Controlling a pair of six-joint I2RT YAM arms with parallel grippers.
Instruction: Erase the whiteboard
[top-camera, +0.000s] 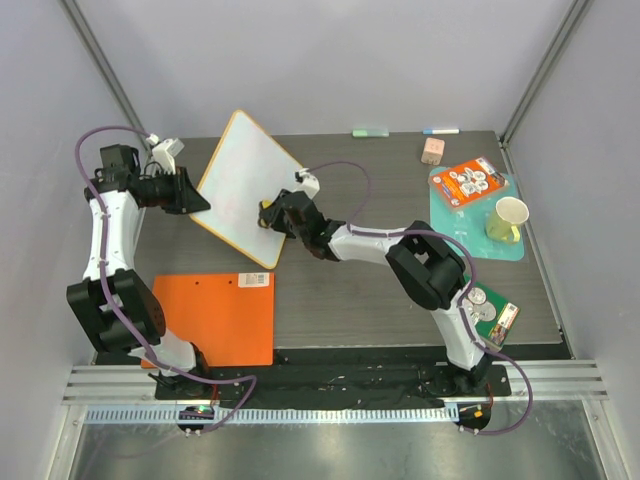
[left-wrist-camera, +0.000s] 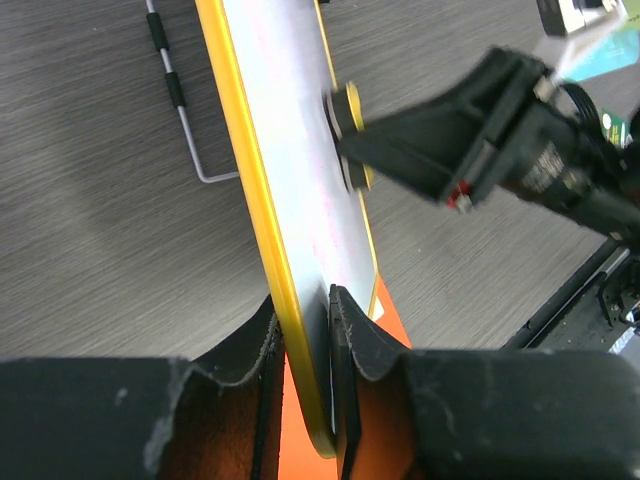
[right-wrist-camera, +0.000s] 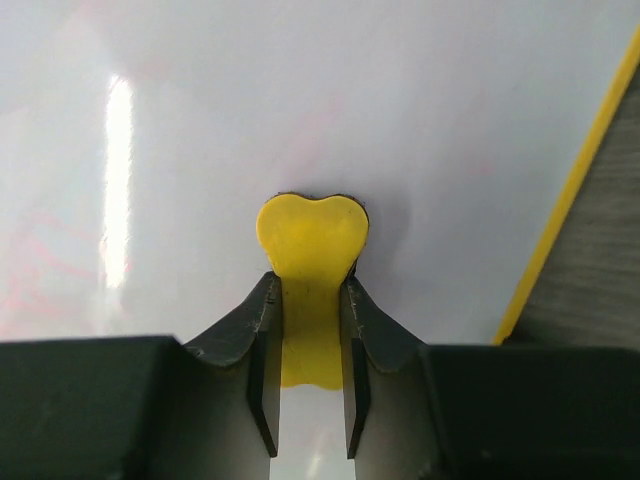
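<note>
Left arm folded at elbow, left gripper (left-wrist-camera: 305, 305) clamped on tilted whiteboard (top-camera: 240, 175) edge. Right arm reaches left, right gripper (right-wrist-camera: 309, 283) pinching yellow heart-shaped eraser (right-wrist-camera: 310, 230) against its face.

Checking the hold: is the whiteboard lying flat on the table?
No, the left claw holds the whiteboard tilted up by its rim.

Left arm (top-camera: 110, 228): white links, black joints, purple cable (top-camera: 120, 128).
Right arm (top-camera: 365, 242): same white-and-black build, purple cable.
Left claw (left-wrist-camera: 305, 300): matte black fingers.
Right claw (right-wrist-camera: 308, 290): matte black, scuffed edges.
</note>
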